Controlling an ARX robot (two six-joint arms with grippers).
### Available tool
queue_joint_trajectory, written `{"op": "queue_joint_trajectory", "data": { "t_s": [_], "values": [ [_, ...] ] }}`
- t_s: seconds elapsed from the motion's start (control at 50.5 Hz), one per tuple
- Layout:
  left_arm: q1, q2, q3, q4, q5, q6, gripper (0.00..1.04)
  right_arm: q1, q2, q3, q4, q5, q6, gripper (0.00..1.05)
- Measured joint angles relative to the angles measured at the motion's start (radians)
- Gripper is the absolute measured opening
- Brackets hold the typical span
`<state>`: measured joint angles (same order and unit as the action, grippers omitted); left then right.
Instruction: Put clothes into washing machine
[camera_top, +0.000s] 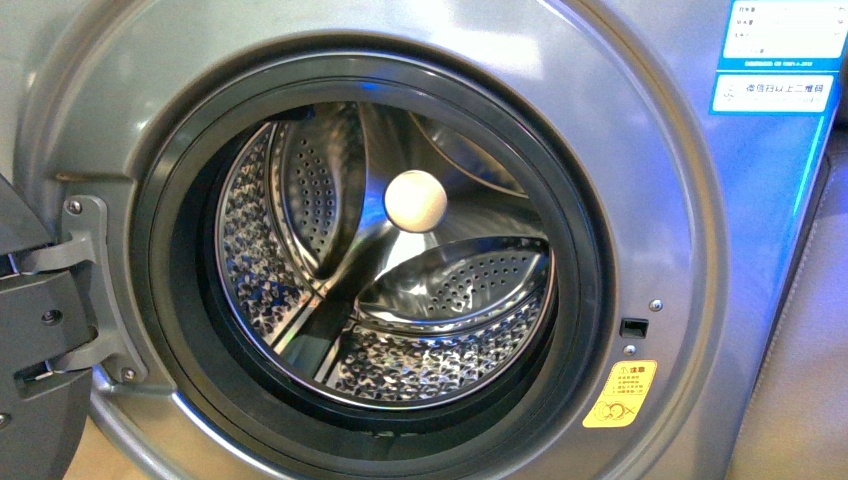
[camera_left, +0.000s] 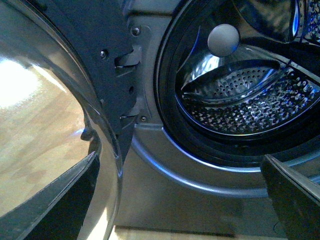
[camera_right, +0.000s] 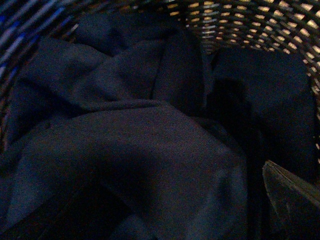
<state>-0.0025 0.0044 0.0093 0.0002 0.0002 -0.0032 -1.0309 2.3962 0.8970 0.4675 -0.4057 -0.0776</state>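
Observation:
The washing machine (camera_top: 660, 180) fills the front view, silver-grey, with its round dark-gasketed porthole (camera_top: 375, 250) standing open. Inside are the perforated steel drum (camera_top: 440, 360) and a cream hub (camera_top: 415, 200); no cloth shows in the drum. Neither arm appears in the front view. My left gripper (camera_left: 185, 200) is open just below and in front of the porthole (camera_left: 240, 90), holding nothing. The clothes (camera_right: 150, 135), dark navy crumpled fabric, lie in a wicker basket (camera_right: 250, 20) in the right wrist view. My right gripper (camera_right: 185, 200) hangs open close over them, with one finger (camera_right: 290, 195) showing.
The opened door (camera_left: 45, 125) with its curved glass swings out on the left, held by a grey hinge (camera_top: 80, 280). A yellow warning sticker (camera_top: 620, 393) and blue-white labels (camera_top: 780, 60) mark the machine's front. Pale wooden floor (camera_left: 170, 234) shows below the machine.

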Motion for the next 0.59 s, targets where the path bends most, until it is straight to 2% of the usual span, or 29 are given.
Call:
{"op": "queue_joint_trajectory", "data": {
  "t_s": [0.258, 0.595],
  "values": [
    [0.000, 0.000, 0.000, 0.000, 0.000, 0.000, 0.98, 0.055, 0.243, 0.213, -0.082, 0.058, 0.080, 0.97],
    [0.000, 0.000, 0.000, 0.000, 0.000, 0.000, 0.98, 0.060, 0.426, 0.401, -0.142, 0.087, 0.109, 0.97]
  ]
}}
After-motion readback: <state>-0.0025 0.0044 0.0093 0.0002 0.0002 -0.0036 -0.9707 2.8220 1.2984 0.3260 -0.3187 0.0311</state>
